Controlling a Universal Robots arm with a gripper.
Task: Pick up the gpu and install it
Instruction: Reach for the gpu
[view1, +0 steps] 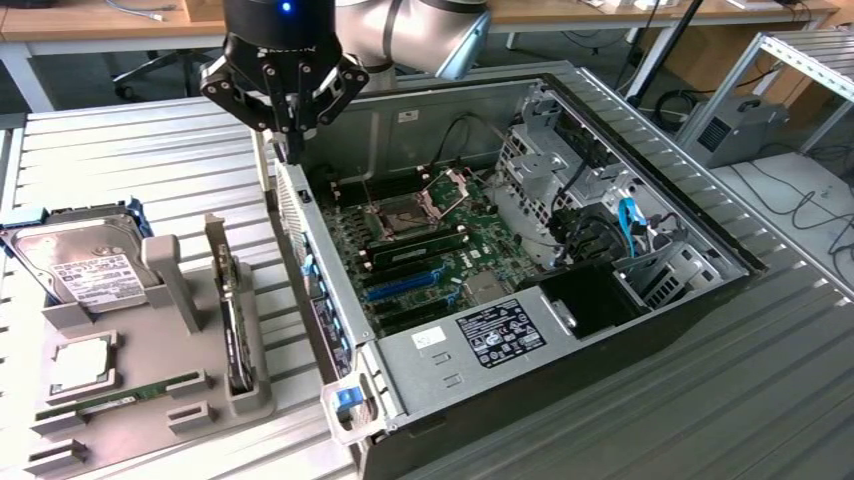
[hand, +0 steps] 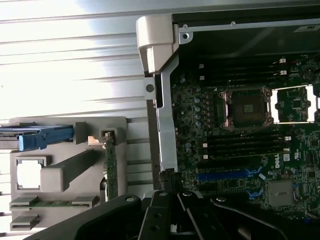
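The gpu (view1: 238, 335) stands on edge in a slot of the grey holder (view1: 160, 400) at the exterior view's left, its silver bracket (view1: 214, 250) pointing up. In the wrist view the gpu (hand: 111, 170) is a thin green edge in the holder (hand: 70, 170). My gripper (view1: 283, 145) hangs above the rear wall of the open PC case (view1: 400, 125), apart from the gpu. Its fingers are shut with nothing between them. The gripper (hand: 169, 184) shows as black linkage over the case edge. Blue expansion slots (view1: 400, 288) lie free on the motherboard (hand: 235, 150).
The holder also carries a hard drive (view1: 80, 265) in a blue caddy, a CPU (view1: 80, 365) and a RAM stick (view1: 120, 397). Inside the case sit the CPU socket (view1: 398, 220), drive cages (view1: 561, 170) and a silver-grey power supply (view1: 494, 335). Ribbed metal tabletop (view1: 147, 160) surrounds everything.
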